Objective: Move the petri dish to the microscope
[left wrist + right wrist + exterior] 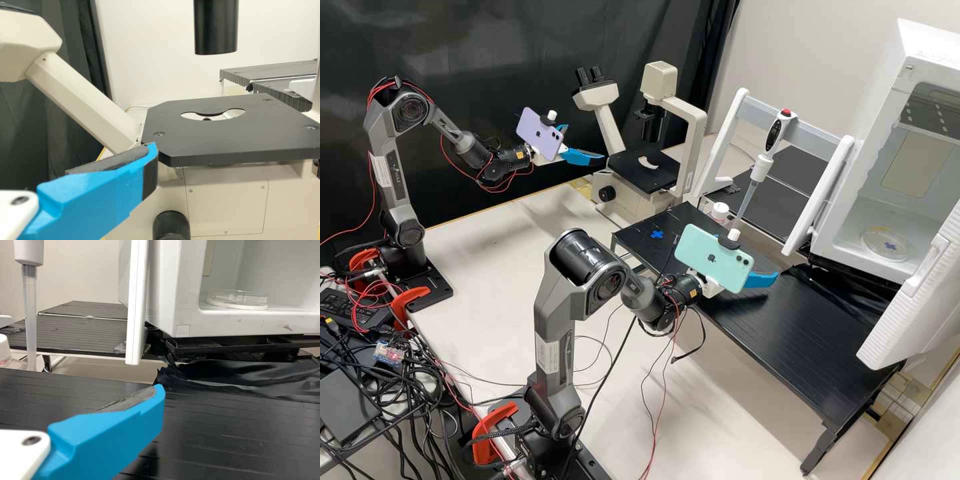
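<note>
In the high view, the left gripper (586, 144) hangs in the air just to the left of the microscope (697, 127), level with its black stage (633, 175); its blue fingers (100, 192) are spread apart and released, with nothing between them; the stage holds no dish, and its central opening lies bare under the black column (653, 123) of the microscope.

A blue cross mark (657, 234) lies on the black tabletop (800, 327), nearer the camera than the microscope; a white-capped bottle (720, 212) stands to the right of the microscope; farther right of it a pipette (760, 167) leans, tip down.

The right gripper (755, 263) is above the black tabletop, to the right of the microscope and nearer the camera; its fingers (115, 435) are also parted and empty.

The petri dish (877, 241) sits flat inside the white cabinet (923, 40), well apart from the microscope, at far right; the cabinet's door (900, 327) is open.
</note>
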`<action>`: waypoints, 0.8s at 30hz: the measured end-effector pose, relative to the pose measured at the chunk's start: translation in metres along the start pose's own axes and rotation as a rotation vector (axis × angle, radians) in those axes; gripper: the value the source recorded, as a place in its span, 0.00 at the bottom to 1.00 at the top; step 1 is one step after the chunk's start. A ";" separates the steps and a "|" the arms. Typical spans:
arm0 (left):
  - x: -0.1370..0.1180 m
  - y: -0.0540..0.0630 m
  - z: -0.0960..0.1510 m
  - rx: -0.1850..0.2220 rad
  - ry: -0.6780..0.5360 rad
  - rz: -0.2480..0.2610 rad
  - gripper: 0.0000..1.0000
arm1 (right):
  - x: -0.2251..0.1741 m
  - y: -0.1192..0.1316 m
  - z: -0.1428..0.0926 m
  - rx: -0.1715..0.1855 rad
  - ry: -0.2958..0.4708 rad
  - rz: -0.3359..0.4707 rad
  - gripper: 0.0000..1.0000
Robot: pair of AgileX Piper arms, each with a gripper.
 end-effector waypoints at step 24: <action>0.000 0.000 0.000 0.000 0.000 0.000 1.00 | 0.008 0.041 0.038 0.115 -0.068 0.096 1.00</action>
